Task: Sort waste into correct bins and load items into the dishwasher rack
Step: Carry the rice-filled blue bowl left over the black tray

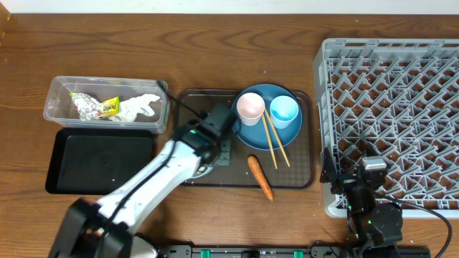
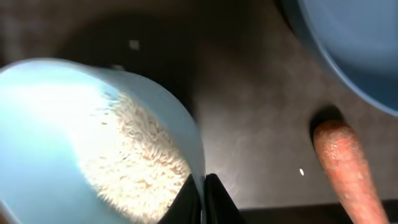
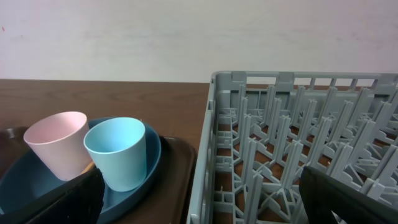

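My left gripper [image 2: 204, 200] is shut on the rim of the bowl [image 2: 43, 124], which holds white rice [image 2: 134, 155] and is being lifted off the brown serving tray [image 2: 261, 112]. From overhead the left gripper [image 1: 219, 152] and arm hide most of the bowl. The carrot [image 1: 260, 177] lies on the tray to its right, also seen as the carrot [image 2: 345, 168]. On the blue plate [image 1: 251, 136] are the pink cup [image 1: 251, 107], the light blue cup [image 1: 284, 111] and the chopsticks [image 1: 276, 143]. My right gripper [image 3: 205, 199] stands open at the dishwasher rack's [image 1: 394, 115] near left corner.
The clear tub [image 1: 54, 107] at the left holds crumpled foil [image 1: 87, 106] and white tissue [image 1: 140, 106]. The black tray [image 1: 100, 161] lies just in front of it. The brown serving tray [image 1: 301, 179] sits between these bins and the rack.
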Robot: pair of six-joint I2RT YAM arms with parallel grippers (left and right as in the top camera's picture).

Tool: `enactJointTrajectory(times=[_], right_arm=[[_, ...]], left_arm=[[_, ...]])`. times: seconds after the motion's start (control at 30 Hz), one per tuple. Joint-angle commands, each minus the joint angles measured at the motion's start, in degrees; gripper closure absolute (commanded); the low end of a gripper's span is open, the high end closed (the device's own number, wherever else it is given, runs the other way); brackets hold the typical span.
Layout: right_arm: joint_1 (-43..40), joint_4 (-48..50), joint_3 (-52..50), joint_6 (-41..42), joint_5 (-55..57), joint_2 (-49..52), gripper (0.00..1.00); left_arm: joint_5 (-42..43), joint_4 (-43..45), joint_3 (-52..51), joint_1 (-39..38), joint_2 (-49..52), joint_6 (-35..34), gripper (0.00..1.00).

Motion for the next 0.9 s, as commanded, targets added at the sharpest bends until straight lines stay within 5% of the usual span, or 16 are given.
enactJointTrajectory(times=[0.0,0.5,0.87], right_arm=[[-0.9,-0.26,-0.07,-0.66,-0.17,-0.31,0.01],[-0.9,-0.26,-0.07,-0.66,-0.17,-0.31,0.01],[-0.9,-0.28,-0.07,-0.66,-0.17,-0.31,0.01]], left_arm=[[-0.15,-1.49,0.42,3.02,-4.85,2.34,0.94],[0.24,-11.23,0.42,23.63,-23.23,9.01,0.94],[18.78,-9.62,0.39,44.13,-23.96,16.83,0.94]])
